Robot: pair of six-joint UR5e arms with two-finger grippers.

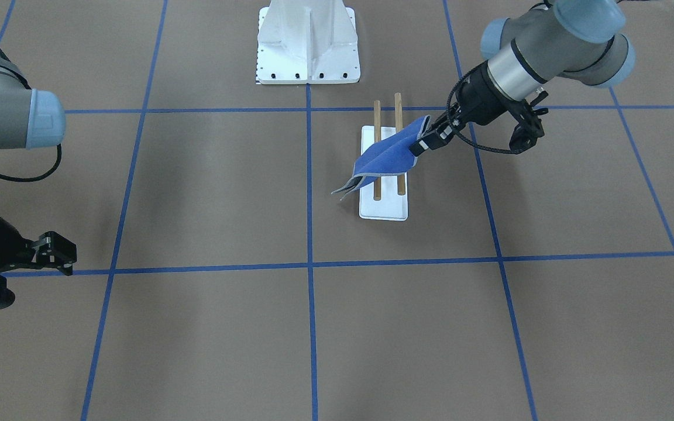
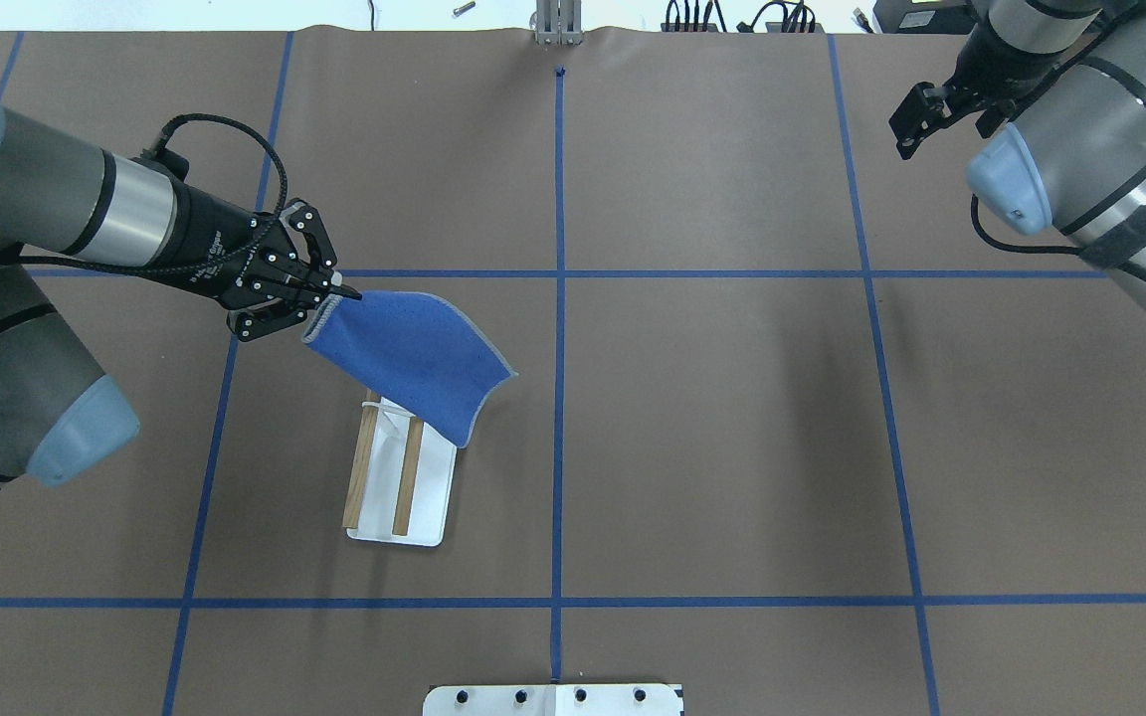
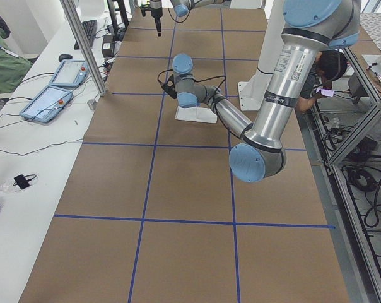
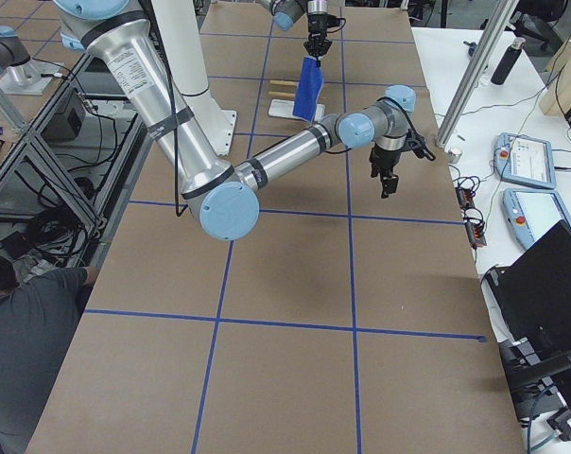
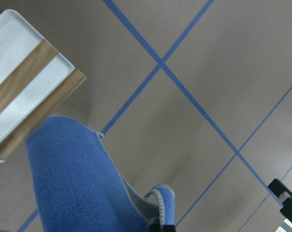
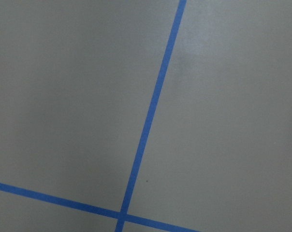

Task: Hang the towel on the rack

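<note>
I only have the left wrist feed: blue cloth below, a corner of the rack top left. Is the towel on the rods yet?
Observer: Not hung. The towel dangles from the left gripper, pinched at one edge; only its lower corner is over the far end of the rack.
Operator: Touching the rods?
Observer: Cannot tell; the exterior right view shows it hanging nearly straight down over that end.
Operator: Right arm nearby?
Observer: No, the right gripper is off at the table's far right, open, holding nothing.
</note>
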